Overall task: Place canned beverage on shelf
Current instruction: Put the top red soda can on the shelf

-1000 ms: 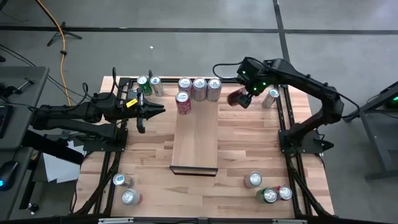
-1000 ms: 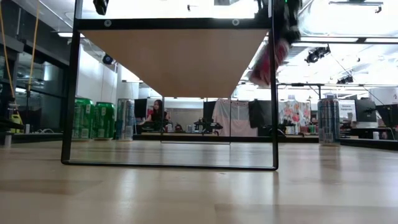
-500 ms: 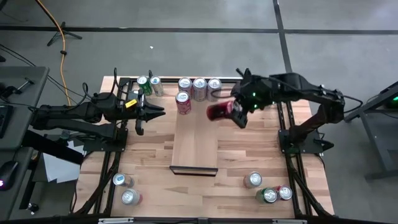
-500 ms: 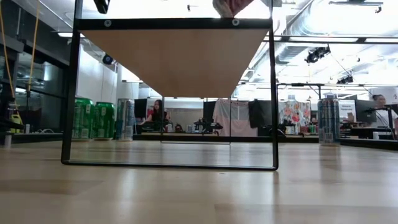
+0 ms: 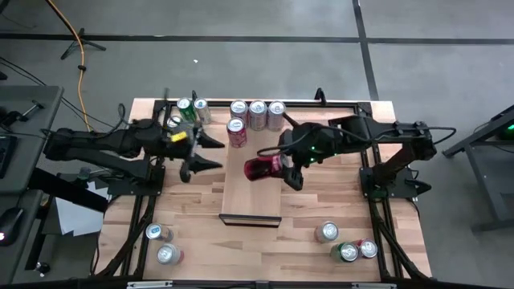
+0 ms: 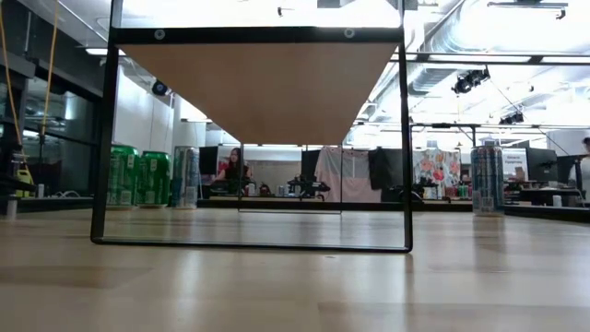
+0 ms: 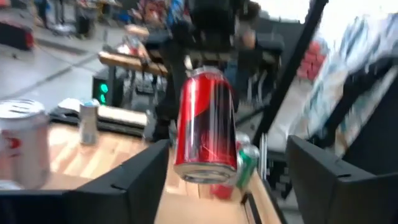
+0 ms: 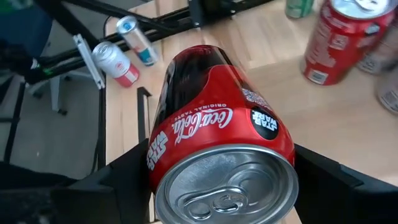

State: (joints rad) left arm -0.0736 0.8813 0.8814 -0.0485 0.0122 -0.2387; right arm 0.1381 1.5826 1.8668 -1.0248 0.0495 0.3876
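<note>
While the right gripper (image 5: 277, 167) carries a red can (image 5: 259, 169) over the middle of the shelf (image 5: 252, 197), the step in hand looks like the transport just before a handover to the left gripper. Its jaws are clamped on the can's sides, as the right wrist view shows with a dark finger (image 8: 124, 180) at either flank of the can (image 8: 214, 143). In the high view the can seems to lie on its side in the grip, so the next move probably calls for the left gripper to take hold of its free end.

The left gripper (image 5: 202, 152) reaches toward the can from left of the shelf with its jaws spread and nothing between them; its wrist view looks across at the can (image 7: 205, 124) between its own fingers (image 7: 134, 180).

How high the can hangs above the board cannot be judged from above. The low view shows only the shelf's (image 6: 263, 88) underside and frame, with neither gripper nor the carried can. The left wrist view is smeared, so the things behind the can are hard to read. More cans stand at the table's (image 5: 321, 193) corners.
</note>
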